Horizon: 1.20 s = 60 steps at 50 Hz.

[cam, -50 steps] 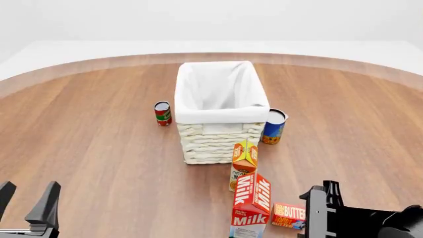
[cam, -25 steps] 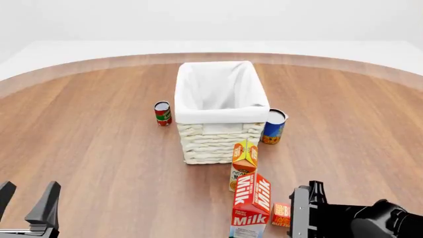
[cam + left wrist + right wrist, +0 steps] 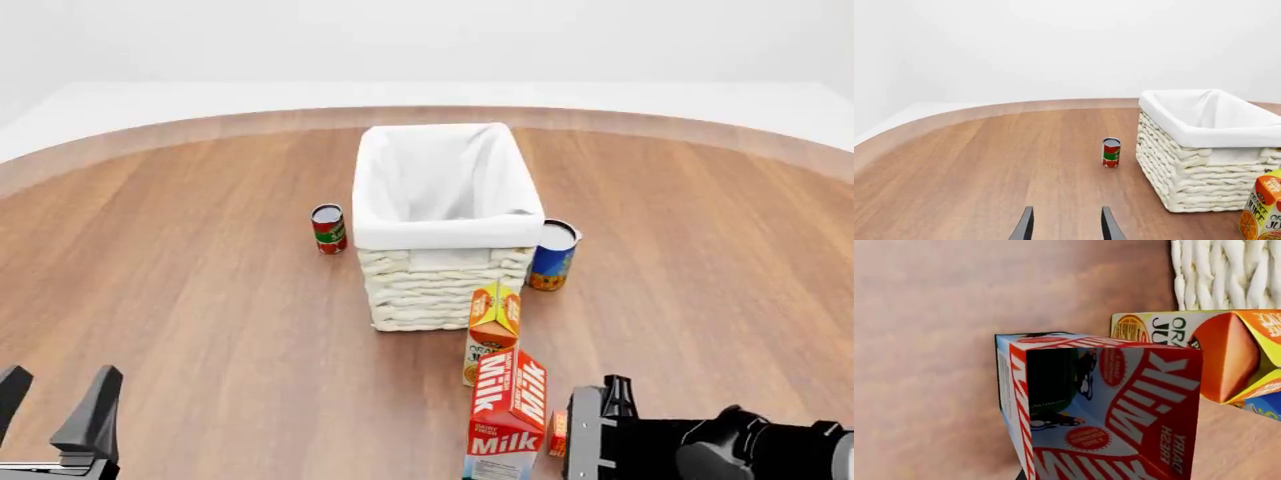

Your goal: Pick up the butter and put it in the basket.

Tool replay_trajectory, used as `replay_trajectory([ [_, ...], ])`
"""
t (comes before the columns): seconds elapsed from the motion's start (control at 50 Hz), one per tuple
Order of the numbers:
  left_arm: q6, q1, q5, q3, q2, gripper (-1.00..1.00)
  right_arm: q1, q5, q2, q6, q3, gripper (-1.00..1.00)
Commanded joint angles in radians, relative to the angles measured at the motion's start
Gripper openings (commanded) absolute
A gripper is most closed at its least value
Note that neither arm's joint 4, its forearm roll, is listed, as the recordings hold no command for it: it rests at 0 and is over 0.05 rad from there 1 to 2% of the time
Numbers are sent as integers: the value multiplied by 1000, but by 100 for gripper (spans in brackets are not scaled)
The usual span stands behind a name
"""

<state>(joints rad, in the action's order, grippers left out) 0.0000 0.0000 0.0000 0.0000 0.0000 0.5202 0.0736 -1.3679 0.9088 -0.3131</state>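
Note:
The butter (image 3: 558, 434) lies on the table right of the milk carton; only a thin red-orange sliver shows, the rest is hidden behind my right gripper (image 3: 597, 432). That gripper hangs low over the butter, close to the carton; I cannot see how its jaws stand. The right wrist view shows no butter. The cream wicker basket (image 3: 441, 262) with its white liner stands mid-table, empty; it also shows in the left wrist view (image 3: 1201, 170) and the right wrist view (image 3: 1227, 270). My left gripper (image 3: 58, 385) is open and empty at the near left, fingers apart in its wrist view (image 3: 1067, 211).
A red Milk carton (image 3: 507, 415) (image 3: 1114, 405) stands just left of the butter. An orange juice carton (image 3: 493, 320) (image 3: 1201, 345) (image 3: 1262, 210) stands between it and the basket. A tomato can (image 3: 328, 228) (image 3: 1111, 152) is left of the basket, a blue can (image 3: 551, 254) at its right.
My right gripper has moved left toward the milk carton and now covers almost all of the butter. The left arm has not moved.

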Motion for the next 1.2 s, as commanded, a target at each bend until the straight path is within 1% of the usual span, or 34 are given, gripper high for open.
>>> replay_trajectory([
  [0.02, 0, 0, 0, 0, 0, 100, 84, -165, -146, -71, 35, -100],
  [0.06, 0, 0, 0, 0, 0, 100, 86, -140, -118, -70, 33, -100],
  [0.12, 0, 0, 0, 0, 0, 100, 66, -85, -49, -46, 29, -100],
  [0.14, 0, 0, 0, 0, 0, 100, 49, -77, -33, -26, 30, -100],
  [0.16, 0, 0, 0, 0, 0, 100, 49, -76, -33, -26, 30, -100],
  [0.18, 0, 0, 0, 0, 0, 100, 40, -30, 18, -16, 26, -100],
  [0.3, 0, 0, 0, 0, 0, 100, -18, 128, 201, 38, 6, -100],
  [0.34, 0, 0, 0, 0, 0, 100, -33, 207, 279, 43, -13, -100],
  [0.36, 0, 0, 0, 0, 0, 100, -55, 226, 308, 62, -14, -100],
  [0.38, 0, 0, 0, 0, 0, 100, -61, 257, 334, 58, -25, -100],
  [0.42, 0, 0, 0, 0, 0, 100, -85, 298, 388, 81, -28, -100],
  [0.6, 0, 0, 0, 0, 0, 100, -115, 503, 590, 81, -111, -100],
  [0.66, 0, 0, 0, 0, 0, 100, -103, 543, 632, 31, -178, -100],
  [0.68, 0, 0, 0, 0, 0, 100, -103, 543, 632, 31, -178, -100],
  [0.7, 0, 0, 0, 0, 0, 100, -78, 559, 653, -27, -232, -100],
  [0.74, 0, 0, 0, 0, 0, 100, -51, 563, 668, -97, -287, -100],
  [0.78, 0, 0, 0, 0, 0, 100, -43, 557, 679, -111, -301, -100],
  [0.8, 0, 0, 0, 0, 0, 100, -26, 553, 685, -149, -327, -100],
  [0.84, 0, 0, 0, 0, 0, 100, -24, 513, 692, -194, -359, -100],
  [0.88, 0, 0, 0, 0, 0, 100, -27, 492, 685, -201, -345, -100],
  [0.9, 0, 0, 0, 0, 0, 100, -11, 492, 676, -241, -350, -100],
  [0.92, 0, 0, 0, 0, 0, 100, 1, 485, 681, -250, -348, -100],
  [0.96, 0, 0, 0, 0, 0, 100, 12, 468, 665, -303, -374, -100],
  [0.98, 0, 0, 0, 0, 0, 100, 15, 462, 669, -305, -376, -100],
  [1.0, 0, 0, 0, 0, 0, 100, 34, 458, 668, -346, -398, -100],
  [1.04, 0, 0, 0, 0, 0, 100, 53, 447, 686, -357, -410, -100],
  [1.06, 0, 0, 0, 0, 0, 100, 66, 448, 696, -388, -432, -100],
  [1.08, 0, 0, 0, 0, 0, 100, 89, 444, 721, -399, -446, -100],
  [1.1, 0, 0, 0, 0, 0, 100, 105, 444, 735, -443, -474, -100],
  [1.12, 0, 0, 0, 0, 0, 100, 119, 440, 750, -445, -480, -100],
  [1.14, 0, 0, 0, 0, 0, 100, 135, 419, 769, -484, -489, -100],
  [1.16, 0, 0, 0, 0, 0, 100, 135, 419, 769, -484, -489, -100],
  [1.18, 0, 0, 0, 0, 0, 100, 162, 394, 785, -504, -480, -100],
  [1.2, 0, 0, 0, 0, 0, 100, 163, 365, 784, -501, -467, -100],
])
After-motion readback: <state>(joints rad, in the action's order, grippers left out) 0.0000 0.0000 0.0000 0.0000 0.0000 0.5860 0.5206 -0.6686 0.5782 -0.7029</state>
